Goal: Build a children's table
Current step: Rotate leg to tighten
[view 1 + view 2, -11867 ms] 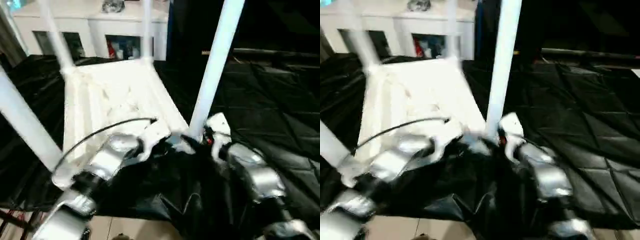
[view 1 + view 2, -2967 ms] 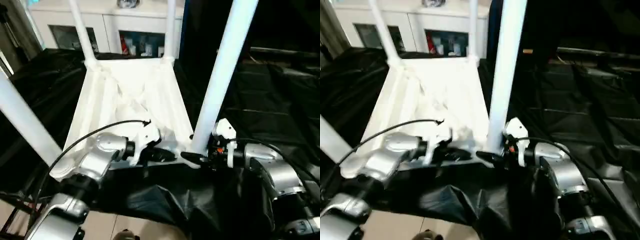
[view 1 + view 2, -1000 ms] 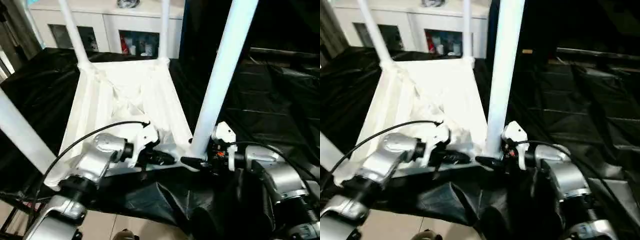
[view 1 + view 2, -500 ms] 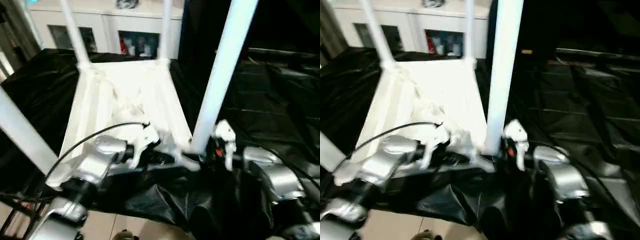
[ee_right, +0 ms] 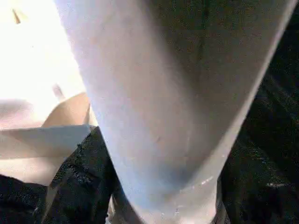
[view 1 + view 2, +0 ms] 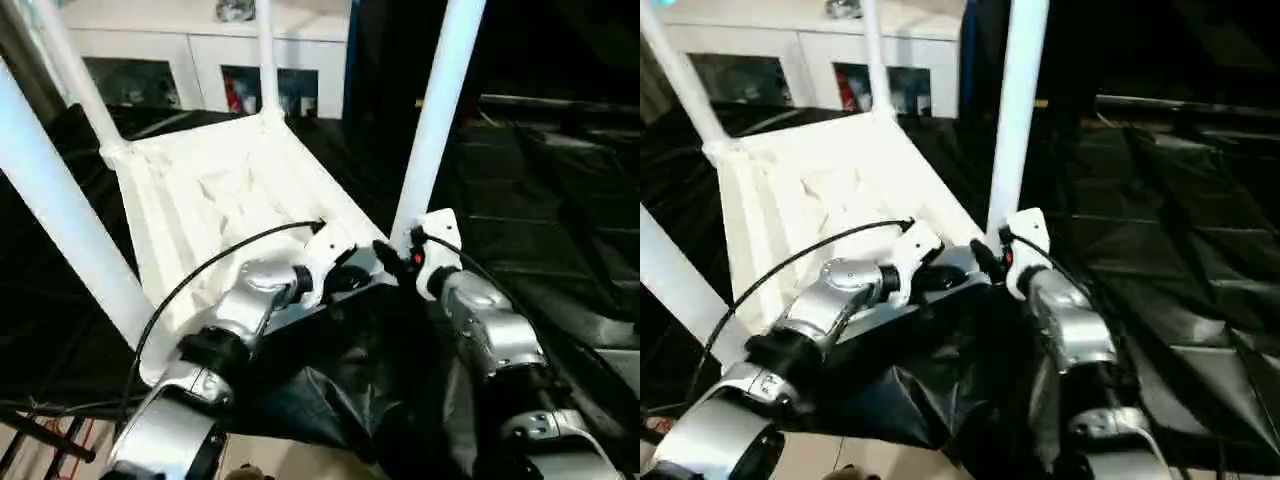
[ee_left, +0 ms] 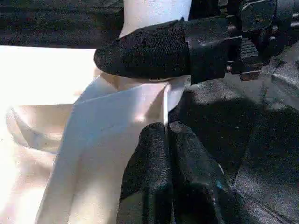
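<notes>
Four white legs stood up out of the overturned tabletop (image 6: 215, 205), which lay ribbed side up on the black-draped bench (image 6: 560, 200) — one leg at each rounded corner socket, so the fitting looked nearly done. The near right leg (image 6: 432, 120) was the one being attended to. The right claw (image 6: 392, 258) sat at its foot with the jaws held fairly wide to either side of the tube; whether the pads truly pressed on it, I could not tell. Seen from the right wrist, the tube rose right in front of the claw. The left claw (image 7: 166, 154) was pinched narrow, fingertips together, holding the thin rim of the tabletop's near edge just beside that same socket. One black finger (image 7: 145, 49) of the right claw lay across the leg's base just above it.

My guess was that this was the seating of the last leg — the next move would call for steadying the tabletop and pressing the tube squarely down, keeping it upright.
</notes>
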`<state>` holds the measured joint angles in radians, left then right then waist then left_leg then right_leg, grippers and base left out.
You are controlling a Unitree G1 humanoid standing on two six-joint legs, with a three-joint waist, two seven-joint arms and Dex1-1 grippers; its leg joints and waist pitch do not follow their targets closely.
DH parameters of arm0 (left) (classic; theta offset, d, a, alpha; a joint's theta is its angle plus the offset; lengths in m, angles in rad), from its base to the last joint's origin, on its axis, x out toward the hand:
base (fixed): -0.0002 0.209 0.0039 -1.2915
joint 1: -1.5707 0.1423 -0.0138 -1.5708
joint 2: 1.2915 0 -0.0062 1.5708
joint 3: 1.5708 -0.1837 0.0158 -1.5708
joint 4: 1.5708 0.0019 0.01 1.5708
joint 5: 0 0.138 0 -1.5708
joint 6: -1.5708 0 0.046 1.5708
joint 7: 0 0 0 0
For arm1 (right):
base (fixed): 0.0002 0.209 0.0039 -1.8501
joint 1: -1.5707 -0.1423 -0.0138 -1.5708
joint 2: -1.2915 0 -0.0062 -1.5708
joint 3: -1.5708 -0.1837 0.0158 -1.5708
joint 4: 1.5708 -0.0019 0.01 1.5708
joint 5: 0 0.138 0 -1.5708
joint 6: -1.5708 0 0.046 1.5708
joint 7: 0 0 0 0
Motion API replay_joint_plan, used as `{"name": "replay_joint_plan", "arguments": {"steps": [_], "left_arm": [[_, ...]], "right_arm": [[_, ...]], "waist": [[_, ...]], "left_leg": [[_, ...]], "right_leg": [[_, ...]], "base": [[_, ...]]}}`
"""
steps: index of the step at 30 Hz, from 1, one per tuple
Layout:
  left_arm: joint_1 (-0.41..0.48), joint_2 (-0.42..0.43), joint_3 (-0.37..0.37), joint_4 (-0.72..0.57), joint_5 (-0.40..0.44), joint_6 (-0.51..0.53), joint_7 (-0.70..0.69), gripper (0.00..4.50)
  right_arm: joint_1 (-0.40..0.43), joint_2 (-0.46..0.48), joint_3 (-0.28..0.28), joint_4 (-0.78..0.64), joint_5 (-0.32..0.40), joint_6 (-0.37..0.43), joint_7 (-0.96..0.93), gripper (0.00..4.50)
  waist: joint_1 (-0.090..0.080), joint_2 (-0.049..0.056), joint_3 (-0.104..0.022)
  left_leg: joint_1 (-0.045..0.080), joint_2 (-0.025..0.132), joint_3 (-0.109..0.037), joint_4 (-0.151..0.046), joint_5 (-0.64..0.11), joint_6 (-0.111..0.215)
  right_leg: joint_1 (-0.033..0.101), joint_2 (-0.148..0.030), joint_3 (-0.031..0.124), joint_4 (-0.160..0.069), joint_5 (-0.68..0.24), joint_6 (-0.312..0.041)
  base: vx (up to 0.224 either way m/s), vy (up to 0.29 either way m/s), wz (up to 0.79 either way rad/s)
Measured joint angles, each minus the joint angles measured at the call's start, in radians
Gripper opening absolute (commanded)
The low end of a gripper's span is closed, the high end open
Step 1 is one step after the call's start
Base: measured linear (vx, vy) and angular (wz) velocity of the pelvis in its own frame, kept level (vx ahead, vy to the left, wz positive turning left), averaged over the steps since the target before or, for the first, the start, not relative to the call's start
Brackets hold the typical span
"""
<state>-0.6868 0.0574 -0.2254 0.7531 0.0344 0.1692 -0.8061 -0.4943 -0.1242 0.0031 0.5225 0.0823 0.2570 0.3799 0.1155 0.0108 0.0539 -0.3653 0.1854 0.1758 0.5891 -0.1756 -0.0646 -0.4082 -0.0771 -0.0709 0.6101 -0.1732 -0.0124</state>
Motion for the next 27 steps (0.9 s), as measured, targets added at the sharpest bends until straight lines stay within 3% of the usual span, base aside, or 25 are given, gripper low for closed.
{"name": "replay_joint_plan", "arguments": {"steps": [3, 10, 16, 23, 27], "left_arm": [[0.0, 0.002, 0.002, 0.0, 0.0, -0.005, -0.012, 0.0], [0.035, 0.056, -0.002, -0.036, -0.018, -0.051, -0.151, 0.0], [0.101, 0.131, -0.023, -0.14, -0.043, -0.063, -0.291, 0.0], [0.175, 0.216, -0.049, -0.274, -0.087, -0.032, -0.441, 0.0], [0.192, 0.243, -0.054, -0.314, -0.098, -0.01, -0.471, 0.0]], "right_arm": [[0.006, -0.007, 0.002, -0.008, -0.003, -0.004, 0.03, 3.48], [0.078, -0.141, 0.064, -0.099, 0.003, -0.032, 0.303, 3.48], [0.125, -0.243, 0.108, -0.176, 0.052, -0.024, 0.527, 3.48], [0.141, -0.289, 0.154, -0.207, 0.107, -0.028, 0.709, 3.48], [0.141, -0.29, 0.163, -0.209, 0.12, -0.021, 0.75, 3.14]], "waist": [[0.0, 0.0, 0.0], [0.004, -0.001, 0.001], [0.012, -0.002, 0.001], [0.029, -0.004, 0.003], [0.036, -0.006, 0.004]], "left_leg": [[0.0, 0.0, 0.0, 0.0, 0.0, 0.0], [-0.001, 0.0, 0.0, -0.002, -0.001, 0.002], [-0.001, 0.0, 0.0, -0.002, -0.001, 0.002], [-0.003, 0.001, 0.0, -0.002, -0.001, 0.002], [-0.004, 0.001, 0.0, -0.001, -0.001, 0.002]], "right_leg": [[0.0, 0.0, 0.0, 0.0, 0.0, 0.0], [-0.001, 0.0, -0.001, -0.001, 0.001, -0.003], [-0.001, 0.0, -0.001, -0.001, 0.0, 0.0], [-0.003, 0.0, -0.001, -0.001, 0.001, -0.003], [-0.004, 0.0, -0.001, -0.001, 0.001, -0.003]], "base": [[0.0, 0.0, 0.0], [0.0, 0.0, 0.0], [0.0, 0.0, 0.0], [0.0, 0.0, 0.0], [0.0, 0.0, 0.0]]}}
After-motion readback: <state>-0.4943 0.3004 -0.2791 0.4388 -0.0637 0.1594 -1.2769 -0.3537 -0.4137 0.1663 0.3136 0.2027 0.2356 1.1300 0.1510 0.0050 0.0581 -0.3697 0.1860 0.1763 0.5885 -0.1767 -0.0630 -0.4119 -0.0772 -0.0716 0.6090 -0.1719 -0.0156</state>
